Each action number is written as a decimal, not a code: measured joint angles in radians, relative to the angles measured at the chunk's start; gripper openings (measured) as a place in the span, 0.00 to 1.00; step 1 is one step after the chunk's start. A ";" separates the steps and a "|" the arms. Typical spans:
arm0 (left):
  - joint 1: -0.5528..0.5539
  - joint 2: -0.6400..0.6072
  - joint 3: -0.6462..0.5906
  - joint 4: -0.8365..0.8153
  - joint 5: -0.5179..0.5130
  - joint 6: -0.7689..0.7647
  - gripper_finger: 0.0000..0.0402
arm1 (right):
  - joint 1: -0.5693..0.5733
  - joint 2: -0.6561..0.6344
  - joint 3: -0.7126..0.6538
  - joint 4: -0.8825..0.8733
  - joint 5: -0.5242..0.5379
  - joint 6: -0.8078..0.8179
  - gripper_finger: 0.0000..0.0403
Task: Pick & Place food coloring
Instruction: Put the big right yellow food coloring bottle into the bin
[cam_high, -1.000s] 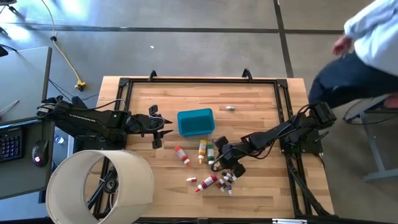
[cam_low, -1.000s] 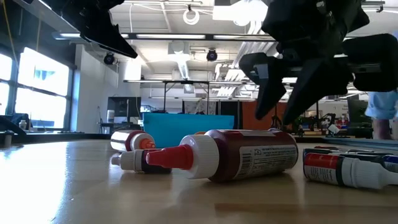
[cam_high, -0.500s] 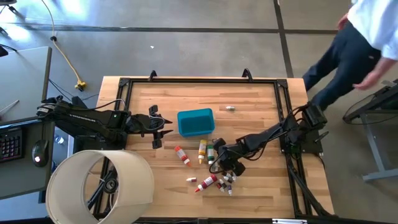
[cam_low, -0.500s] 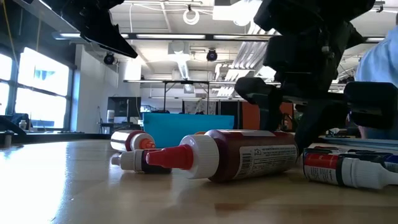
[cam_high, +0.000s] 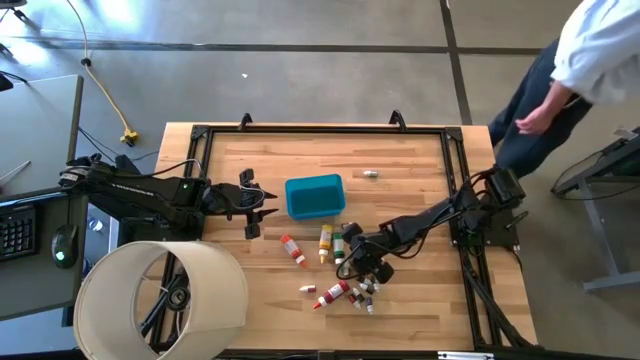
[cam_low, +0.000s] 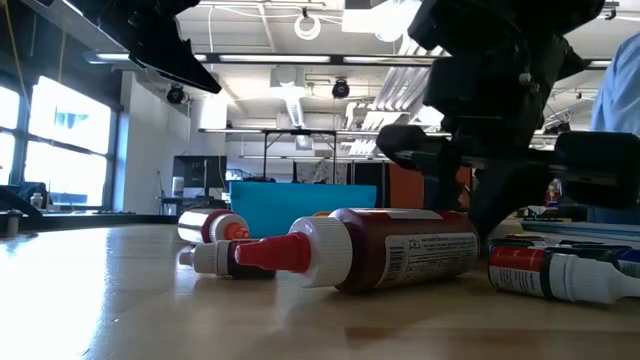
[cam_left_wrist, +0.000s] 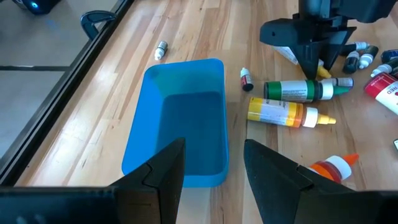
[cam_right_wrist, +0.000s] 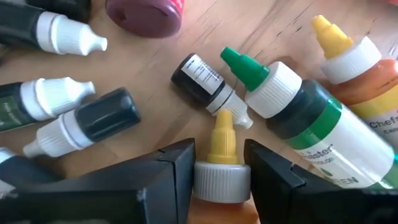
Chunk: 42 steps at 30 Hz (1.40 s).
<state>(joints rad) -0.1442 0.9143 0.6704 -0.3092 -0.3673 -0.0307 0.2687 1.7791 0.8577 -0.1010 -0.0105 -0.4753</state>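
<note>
Yellow-tipped, with a white ribbed cap, a small bottle (cam_right_wrist: 221, 167) sits clamped between the fingers of our right end effector (cam_right_wrist: 217, 177), low over the cluster of food coloring (cam_high: 345, 282) on the wooden worktop (cam_high: 400, 170). Just beside it lies a green bottle (cam_right_wrist: 305, 121) whose label reads partly "master", and an orange-bodied one (cam_right_wrist: 367, 81) showing "Cheff". A tiny dark vial (cam_right_wrist: 205, 81) touches the green cap. Our left end effector (cam_left_wrist: 211, 168) hangs with fingers parted, holding nothing, beside the blue tub (cam_left_wrist: 177, 124), well apart from the bottles.
</note>
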 joint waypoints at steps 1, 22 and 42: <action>0.000 0.000 0.000 0.000 0.000 0.000 0.40 | 0.000 0.001 0.000 0.009 0.000 0.002 0.30; 0.000 0.000 0.000 0.031 -0.004 0.026 0.40 | -0.102 -0.328 -0.093 0.711 0.190 0.182 0.30; 0.000 0.000 0.000 0.076 -0.009 0.026 0.40 | -0.439 0.251 -0.132 1.644 0.106 0.526 0.30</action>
<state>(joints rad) -0.1442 0.9146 0.6704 -0.2334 -0.3766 -0.0048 -0.1701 2.0298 0.7257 1.5433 0.0953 0.0506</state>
